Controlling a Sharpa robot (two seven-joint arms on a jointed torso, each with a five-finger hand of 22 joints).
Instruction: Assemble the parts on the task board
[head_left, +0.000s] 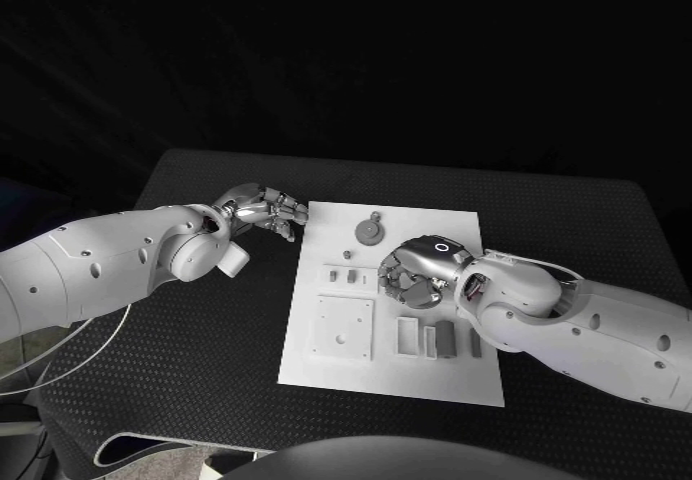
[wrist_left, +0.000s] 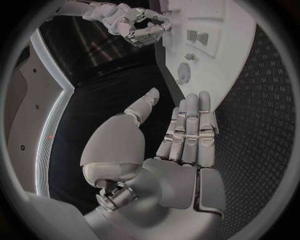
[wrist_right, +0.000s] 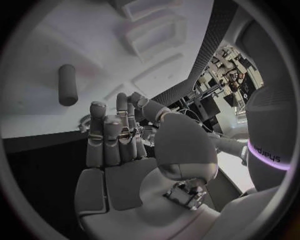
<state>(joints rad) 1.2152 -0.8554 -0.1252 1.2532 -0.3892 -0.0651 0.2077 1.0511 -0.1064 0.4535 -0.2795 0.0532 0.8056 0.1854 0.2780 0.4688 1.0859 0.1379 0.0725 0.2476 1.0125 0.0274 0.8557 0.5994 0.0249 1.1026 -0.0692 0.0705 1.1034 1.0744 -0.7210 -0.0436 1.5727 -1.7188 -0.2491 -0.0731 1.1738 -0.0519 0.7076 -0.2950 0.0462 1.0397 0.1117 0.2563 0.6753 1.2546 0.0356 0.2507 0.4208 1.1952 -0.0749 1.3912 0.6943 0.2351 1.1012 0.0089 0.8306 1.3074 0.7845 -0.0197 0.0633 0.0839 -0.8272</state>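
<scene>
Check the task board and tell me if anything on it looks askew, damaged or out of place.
Nothing stands out. The task board lies flat on the black table, its grey parts resting in orderly positions. The left hand hangs by the board's far left corner; the right hand is above its middle. The right hand seems to hold something; the left holds nothing.

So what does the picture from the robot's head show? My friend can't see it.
A white task board lies on a black table, with small grey parts on it. The right hand is over the middle of the board, and the left hand is beside the board's far left corner.
</scene>
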